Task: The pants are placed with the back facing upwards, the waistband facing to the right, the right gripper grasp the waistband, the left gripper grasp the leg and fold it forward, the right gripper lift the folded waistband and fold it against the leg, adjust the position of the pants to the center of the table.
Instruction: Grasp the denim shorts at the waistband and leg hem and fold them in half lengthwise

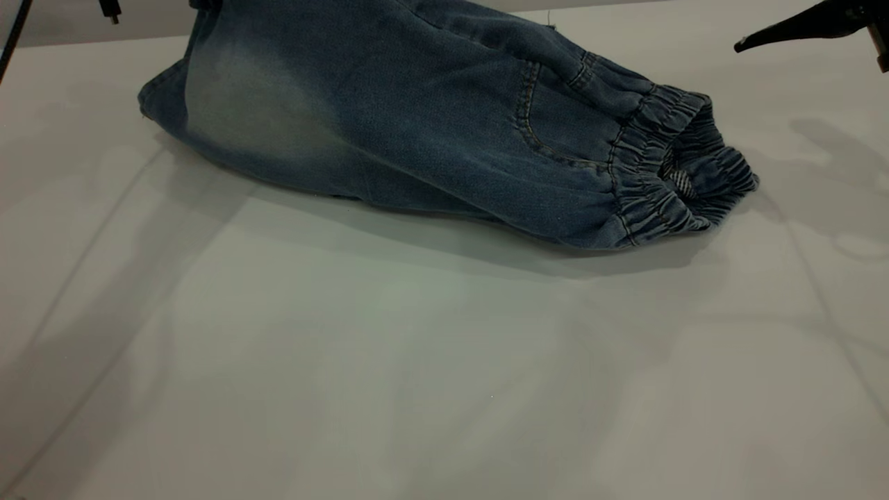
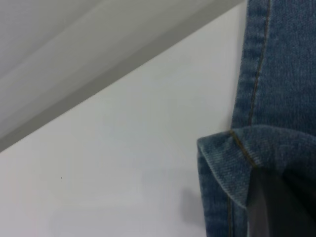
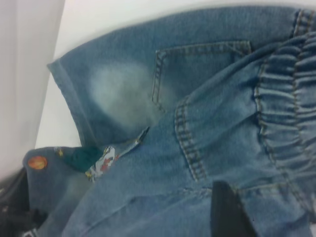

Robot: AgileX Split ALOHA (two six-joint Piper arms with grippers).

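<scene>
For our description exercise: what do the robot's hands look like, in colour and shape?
The right hand shows a slim matte-black finger tapering to a point. The left hand shows a flat dark finger with a paler grey face. A thin black cable runs at the left.

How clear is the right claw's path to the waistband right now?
Probably clear. The waistband lies exposed at the shorts' right end on the table, nothing covering it. The right claw hangs just above and to its right, with only open table between them.
</scene>
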